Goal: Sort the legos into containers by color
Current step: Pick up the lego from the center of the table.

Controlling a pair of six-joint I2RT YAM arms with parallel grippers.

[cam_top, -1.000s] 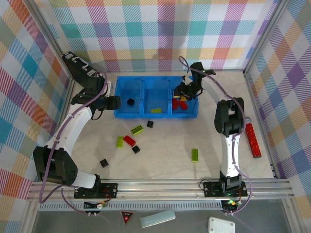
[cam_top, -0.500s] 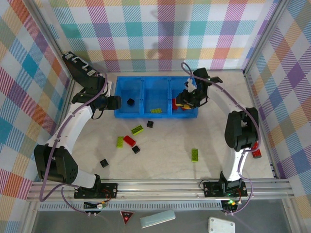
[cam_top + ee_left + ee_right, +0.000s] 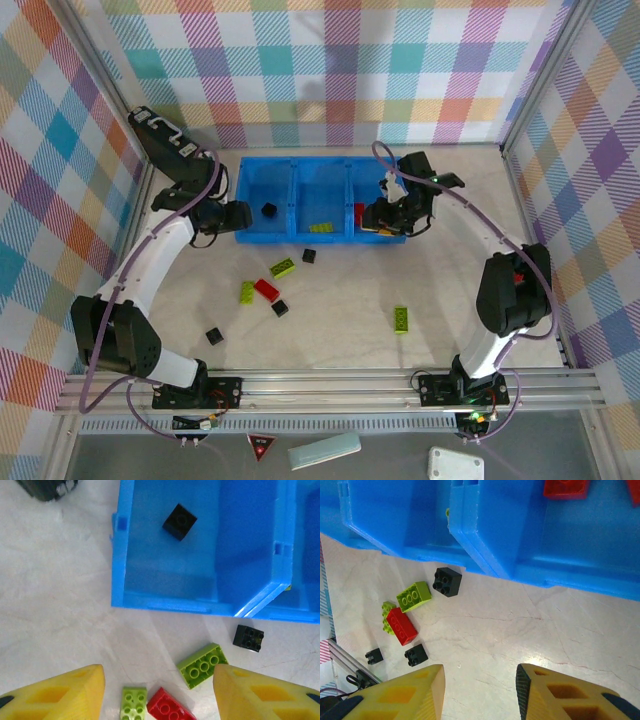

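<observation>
Over the near wall of the blue tray (image 3: 296, 166), at its right-hand compartment, the right end effector (image 3: 386, 216) hung with its fingers (image 3: 405, 695) spread apart and nothing between them. Empty like that, it looked free to go for another brick. That compartment held the red bricks (image 3: 362, 213), which fitted the sorting: one colour to each square. The middle compartment held a green brick (image 3: 321, 227) against its near wall, and the left one a single black cube (image 3: 179, 521) lying flat, clear of the walls.

The left end effector (image 3: 159, 670) sat just beside the tray's left wall, its own fingers (image 3: 65, 692) likewise wide open and gripping nothing. Its wrist view looked onto the unsorted cluster in front of the tray: a loose green brick (image 3: 202, 665), a loose black cube (image 3: 248, 638) near the divider, and a second green brick (image 3: 134, 702) lying against a loose red brick (image 3: 167, 707). Farther out on the desk (image 3: 340, 300) lay a nearer black cube (image 3: 280, 308), an outlying black cube (image 3: 214, 336) and a lone green brick (image 3: 401, 319) toward the right arm's side.

I judged the task not yet half done, with about seven bricks left on the desk. The cluster lay closer to the left arm and the lone green brick closer to the right — splitting the work that way would keep the arms from crossing
</observation>
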